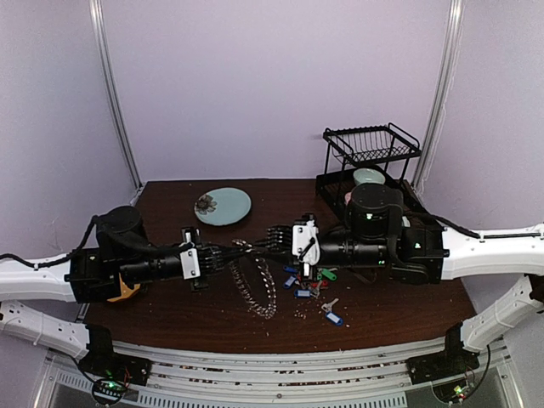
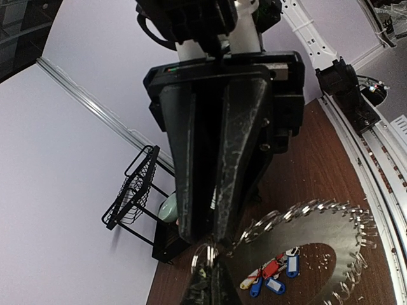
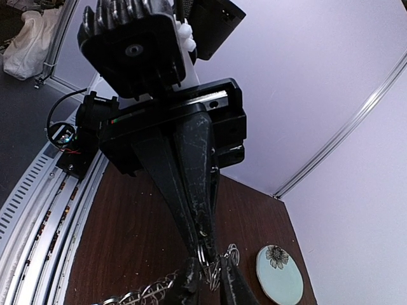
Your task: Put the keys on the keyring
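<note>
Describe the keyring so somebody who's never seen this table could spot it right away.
On the dark brown table, find the middle, where the left gripper and right gripper meet tip to tip. The keyring runs from there toward the near edge. Unlike the loose keys to its right, with coloured tags, it is one big loop fringed with small silvery links.

Centre obstructed: left gripper point(image 1: 240, 247) and right gripper point(image 1: 259, 241) meet tip to tip on the keyring point(image 1: 256, 293). Loose keys point(image 1: 308, 285) litter centre-right; rack point(image 1: 371, 146) fills back right; plate point(image 1: 223, 206) behind. Near-left table point(image 1: 187, 316) holds a yellow-orange object.
</note>
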